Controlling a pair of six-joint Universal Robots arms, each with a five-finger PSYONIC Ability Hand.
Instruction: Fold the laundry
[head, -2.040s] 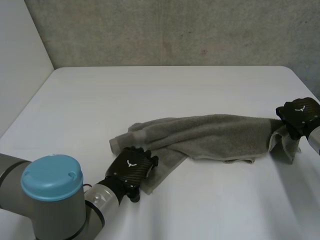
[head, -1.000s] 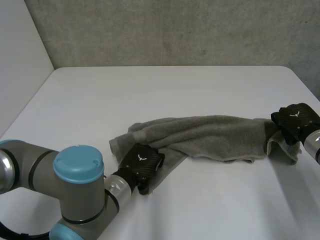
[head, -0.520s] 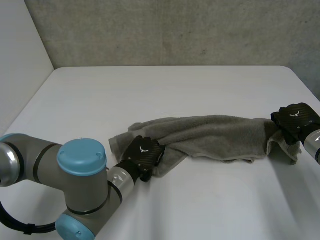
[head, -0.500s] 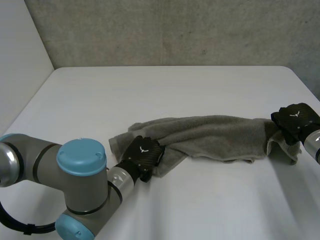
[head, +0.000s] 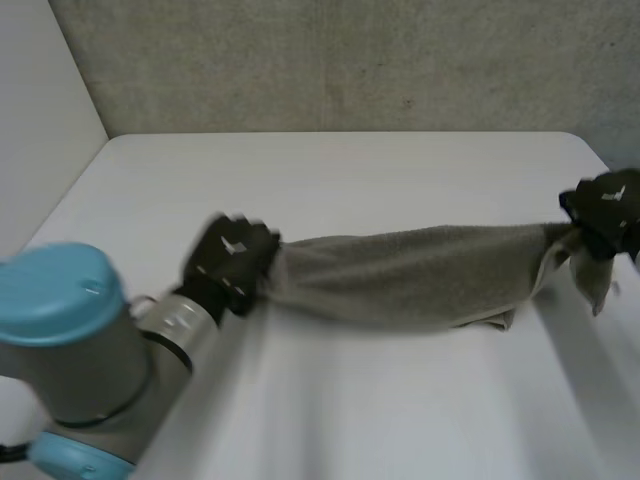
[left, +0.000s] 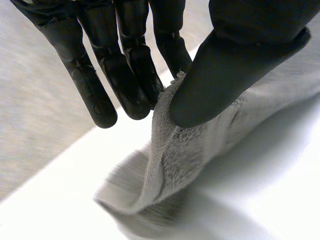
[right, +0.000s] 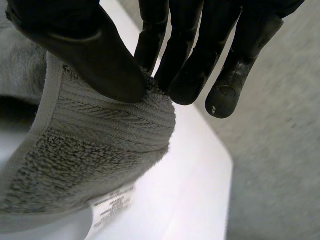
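**A:** Where do we have the towel (head: 410, 275)?

**B:** Strung across the white bench (head: 330, 170) from 9 o'clock to 3 o'clock, bunched lengthwise into a rope, not spread flat. Our left hand (head: 232, 262) pinches the 9 o'clock end, with the thumb pressing the hem against straight fingers. Our right hand (head: 605, 210) does the same at the 3 o'clock end, with a loose corner hanging below it.

**A:** What worries us?

**B:** Both pinches look shallow. In each wrist view the thumb catches little more than the hem. If we pull the ends further apart, we judge the cloth could slide out of one hand and drop in a heap.

**A:** And the bunching?

**B:** Folding it like this would likely trap creases and put the edges out of line, so we'd want it opened flat first. Our right hand is also close to the bench's 3 o'clock edge, and a released corner there might slip over the side.

**A:** Any writing?

**B:** There's a white care label (right: 112, 204) sewn near the corner under our right hand, but its print is too fine for us to read. The back of the right hand carries a small white mark (head: 612, 195) with no letters.
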